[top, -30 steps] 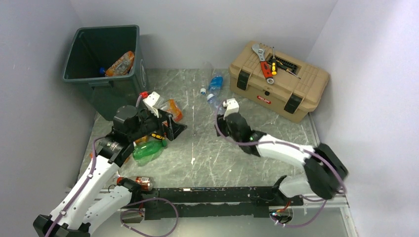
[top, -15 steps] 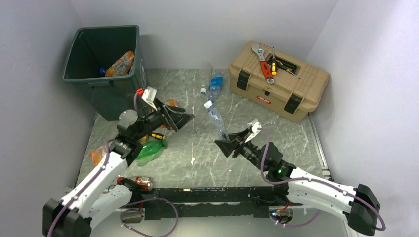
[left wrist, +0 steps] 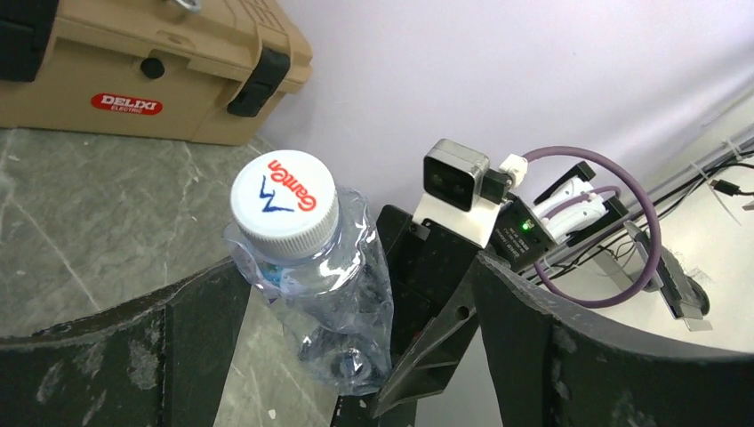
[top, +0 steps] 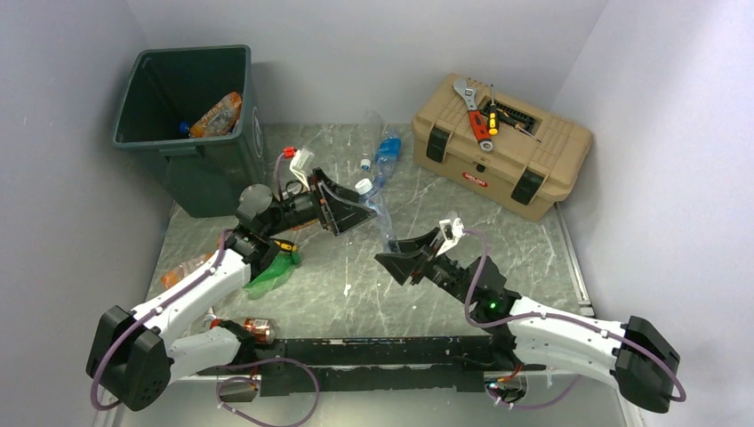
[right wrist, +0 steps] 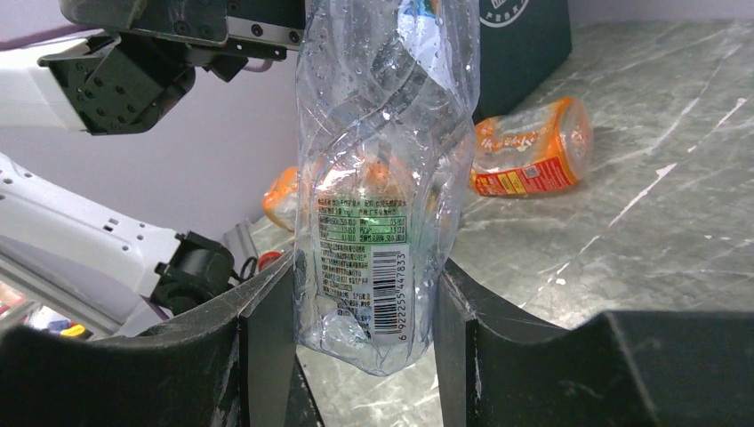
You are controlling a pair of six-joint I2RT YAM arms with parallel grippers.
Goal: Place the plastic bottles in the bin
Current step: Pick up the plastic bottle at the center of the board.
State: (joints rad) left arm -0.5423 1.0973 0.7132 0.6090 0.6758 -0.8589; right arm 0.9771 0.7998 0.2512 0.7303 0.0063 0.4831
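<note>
Early in the task, by our judgement. Inside the bin [top: 133, 140] we see at least one orange bottle [top: 219, 114]. The right gripper [top: 402, 258] pinches a clear bottle [top: 382, 222] by its lower end, in the air well right of the bin. The left gripper [top: 348, 206] is spread wide about the cap end, and we cannot tell if it touches. This looks like a handover. Most bottles are yet to go in: a green bottle [top: 271, 271] lies on the table just nearer than the bin, a blue-labelled bottle [top: 388, 147] lies right of it, and others lie around.
</note>
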